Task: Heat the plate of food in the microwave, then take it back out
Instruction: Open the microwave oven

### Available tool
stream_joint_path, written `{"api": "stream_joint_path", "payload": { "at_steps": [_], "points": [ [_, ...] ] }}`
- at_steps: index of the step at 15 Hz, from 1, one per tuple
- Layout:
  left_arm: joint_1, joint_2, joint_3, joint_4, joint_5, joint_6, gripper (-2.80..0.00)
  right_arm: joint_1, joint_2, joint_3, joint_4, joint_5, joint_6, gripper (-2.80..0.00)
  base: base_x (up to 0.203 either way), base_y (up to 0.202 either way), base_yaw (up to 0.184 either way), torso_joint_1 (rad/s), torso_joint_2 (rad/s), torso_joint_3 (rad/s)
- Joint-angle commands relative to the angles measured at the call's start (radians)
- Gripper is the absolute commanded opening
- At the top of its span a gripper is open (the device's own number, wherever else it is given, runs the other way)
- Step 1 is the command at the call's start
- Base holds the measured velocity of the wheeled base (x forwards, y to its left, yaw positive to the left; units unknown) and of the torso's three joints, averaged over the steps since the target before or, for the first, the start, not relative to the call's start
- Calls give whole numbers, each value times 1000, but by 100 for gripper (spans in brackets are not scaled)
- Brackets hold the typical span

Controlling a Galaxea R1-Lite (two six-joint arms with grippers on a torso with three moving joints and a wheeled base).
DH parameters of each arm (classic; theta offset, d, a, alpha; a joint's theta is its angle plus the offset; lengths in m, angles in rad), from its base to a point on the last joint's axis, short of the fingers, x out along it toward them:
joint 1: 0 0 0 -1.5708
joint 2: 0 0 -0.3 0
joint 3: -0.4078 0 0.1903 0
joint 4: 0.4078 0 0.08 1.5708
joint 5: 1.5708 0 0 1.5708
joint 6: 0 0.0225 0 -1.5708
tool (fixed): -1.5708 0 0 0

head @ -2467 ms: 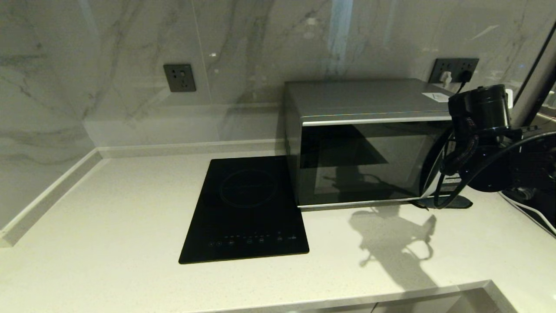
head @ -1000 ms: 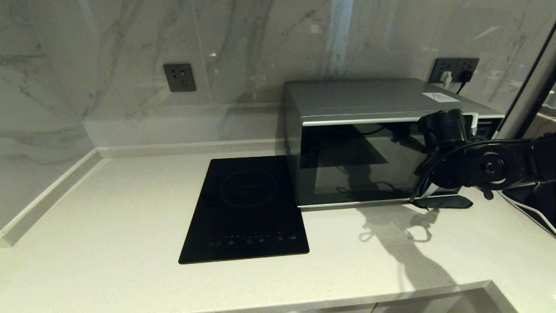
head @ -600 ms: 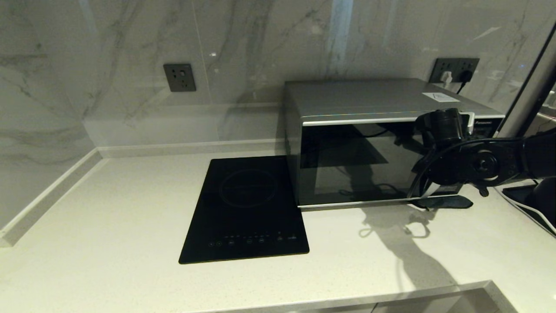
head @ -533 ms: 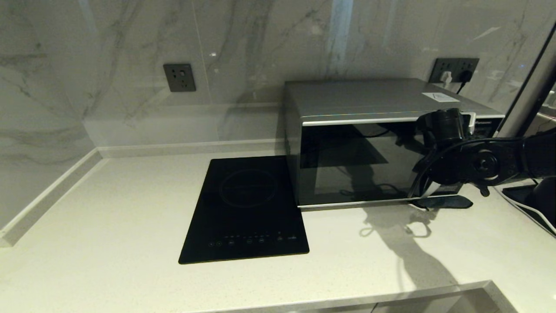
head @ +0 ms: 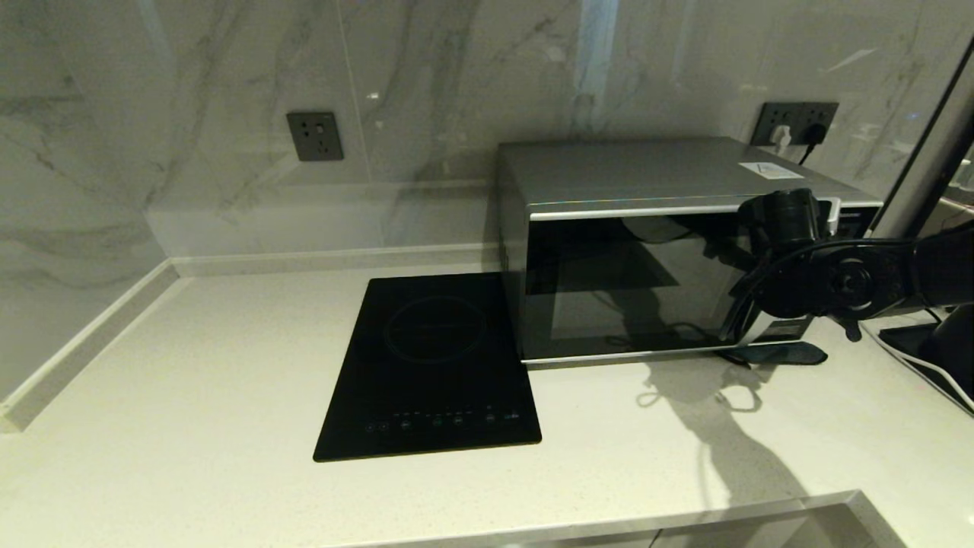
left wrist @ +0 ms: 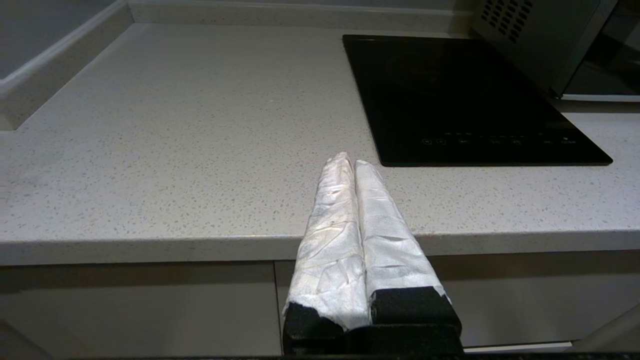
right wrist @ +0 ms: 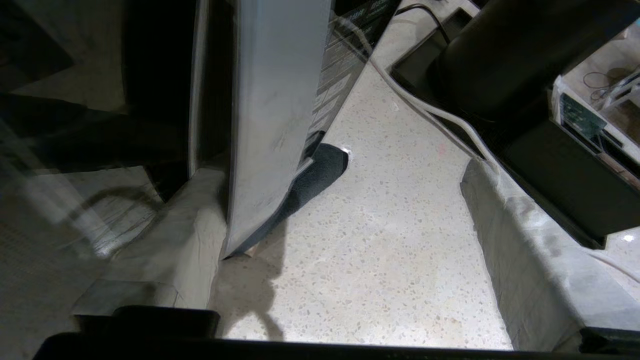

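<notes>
Microwave [head: 654, 251] stood at the back right of the desk [head: 190, 396], door shut, its dark glass showing nothing of the inside. Plate of food not in sight anywhere, so whether it sat behind the glass could not be told. Head view: induction cooktop [head: 430, 365] lay flat, just left of the microwave. Right gripper [head: 761, 251] was up against the microwave's right front, at the curved silver handle [head: 749, 335].

Left wrist view: left gripper [left wrist: 354, 165] hung parked off the front edge of the desk, well away from the microwave, white-wrapped fingers [left wrist: 335, 220] pressed together on nothing.

Right wrist view: right gripper's fingers [right wrist: 520, 250] were spread wide. One finger sat tucked behind the handle [right wrist: 270, 115], between it and the door glass; the other stood well clear over bare desk [right wrist: 380, 235] on the far side of the handle. Not clamped.

Judgement: door-opening step in hand, grasp not yet closed. Either heating is done and the plate awaits removal, or loading has yet to happen; cannot tell which. Pulling the door open remained, then handling the plate.
</notes>
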Motion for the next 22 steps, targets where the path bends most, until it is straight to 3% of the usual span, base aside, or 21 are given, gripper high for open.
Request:
{"api": "stream_joint_path", "payload": {
  "at_steps": [1,12,22],
  "points": [
    [0,2,0,0,0,-1,-280,-3,17,-11,-3,-5,2,-280,0,0,0,0,0,0],
    [0,2,0,0,0,-1,-280,-1,8,-3,-1,-5,5,-280,0,0,0,0,0,0],
    [0,2,0,0,0,-1,-280,30,-70,154,-3,-5,14,-280,0,0,0,0,0,0]
  ]
}}
